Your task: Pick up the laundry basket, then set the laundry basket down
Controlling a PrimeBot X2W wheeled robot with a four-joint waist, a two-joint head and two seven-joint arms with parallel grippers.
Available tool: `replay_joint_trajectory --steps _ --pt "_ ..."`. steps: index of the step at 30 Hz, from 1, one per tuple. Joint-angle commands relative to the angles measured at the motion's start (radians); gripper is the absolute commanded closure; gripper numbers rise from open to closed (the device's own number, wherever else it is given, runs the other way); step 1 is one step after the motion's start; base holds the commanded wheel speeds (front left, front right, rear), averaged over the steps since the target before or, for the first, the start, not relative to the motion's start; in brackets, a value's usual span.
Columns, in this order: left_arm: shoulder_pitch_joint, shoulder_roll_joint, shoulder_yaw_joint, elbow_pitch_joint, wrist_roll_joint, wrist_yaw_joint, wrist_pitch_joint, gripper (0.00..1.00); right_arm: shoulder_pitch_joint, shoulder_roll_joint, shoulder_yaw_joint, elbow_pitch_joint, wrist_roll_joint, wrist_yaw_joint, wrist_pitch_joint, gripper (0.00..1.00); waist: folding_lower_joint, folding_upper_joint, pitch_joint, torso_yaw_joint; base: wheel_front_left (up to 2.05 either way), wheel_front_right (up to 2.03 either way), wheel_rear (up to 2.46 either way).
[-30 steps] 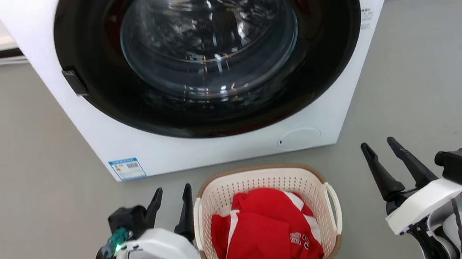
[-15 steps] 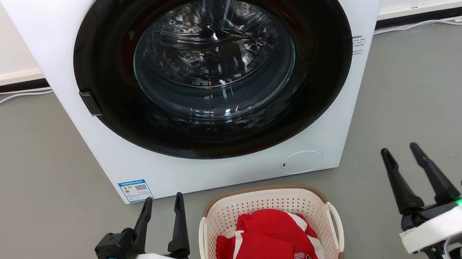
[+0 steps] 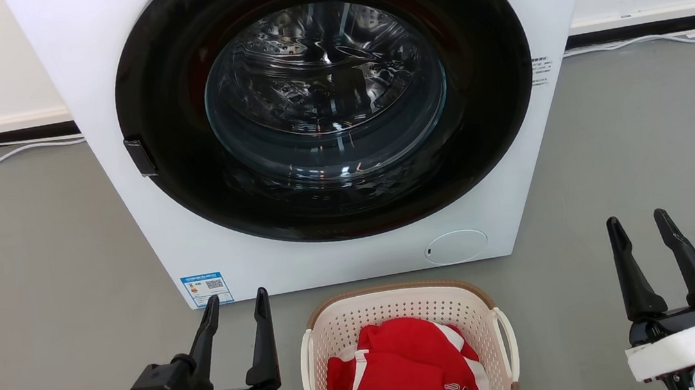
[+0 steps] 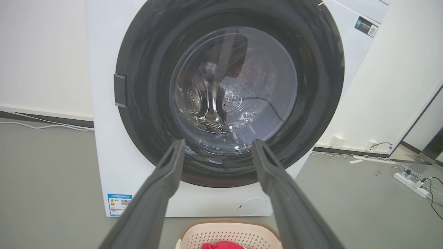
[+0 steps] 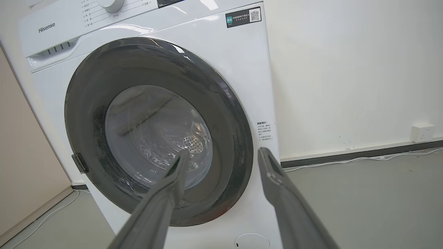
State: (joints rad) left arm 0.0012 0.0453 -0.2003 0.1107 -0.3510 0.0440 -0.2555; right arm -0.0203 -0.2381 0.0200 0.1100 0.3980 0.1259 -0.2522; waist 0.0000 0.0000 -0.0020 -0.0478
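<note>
The laundry basket (image 3: 398, 309) stands upright on the grey floor (image 3: 37, 253), open top up, just in front of the white washer (image 3: 199, 256) and below its round door. Its far rim runs parallel to the washer front, and its two white loop handles face left and right. The near end is cut off in the head view, so its long axis cannot be told. A red and white garment (image 3: 405, 376) lies inside.

The left gripper (image 3: 237, 297) is held high above the basket's level, off to its left, not touching it, fingers apart and holding nothing. The right gripper (image 3: 637, 218) is well apart to the basket's right, fingers likewise spread and empty. Both point toward the washer.
</note>
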Motion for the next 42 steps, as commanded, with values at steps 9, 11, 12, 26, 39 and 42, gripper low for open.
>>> replay_joint_trajectory --steps 9,11,12,26,39,42 --pt "-0.009 0.005 0.031 -0.042 0.03 0.023 -0.006 0.0 -0.017 -0.025 0.035 -0.022 -0.04 0.005 -0.01 0.0 0.0 0.0 0.005 0.004 0.0 0.0 0.0" --pt "-0.01 0.005 0.035 -0.044 0.029 0.025 -0.006 0.0 -0.017 -0.024 0.036 -0.019 -0.04 0.005 -0.01 0.0 0.0 0.0 0.006 0.005 0.0 0.0 0.0" --pt "-0.01 0.005 0.038 -0.046 0.03 0.026 -0.006 0.0 -0.018 -0.023 0.037 -0.018 -0.039 0.005 -0.01 0.0 0.0 0.0 0.006 0.006 0.0 0.0 0.0" --pt "-0.005 0.005 0.055 -0.052 0.043 0.03 -0.006 0.0 -0.023 -0.024 0.043 -0.013 -0.033 0.005 -0.01 0.0 0.0 0.0 0.007 0.001 0.0 0.0 0.0" --pt "-0.003 0.005 0.045 -0.051 0.032 0.034 -0.006 0.0 -0.024 -0.024 0.039 -0.014 -0.027 0.005 -0.01 0.0 0.0 0.0 0.005 0.0 0.0 0.0 0.0" --pt "-0.002 0.005 0.045 -0.051 0.031 0.033 -0.006 0.0 -0.025 -0.024 0.042 -0.012 -0.026 0.005 -0.01 0.0 0.0 0.0 0.005 0.0 0.0 0.0 0.0"
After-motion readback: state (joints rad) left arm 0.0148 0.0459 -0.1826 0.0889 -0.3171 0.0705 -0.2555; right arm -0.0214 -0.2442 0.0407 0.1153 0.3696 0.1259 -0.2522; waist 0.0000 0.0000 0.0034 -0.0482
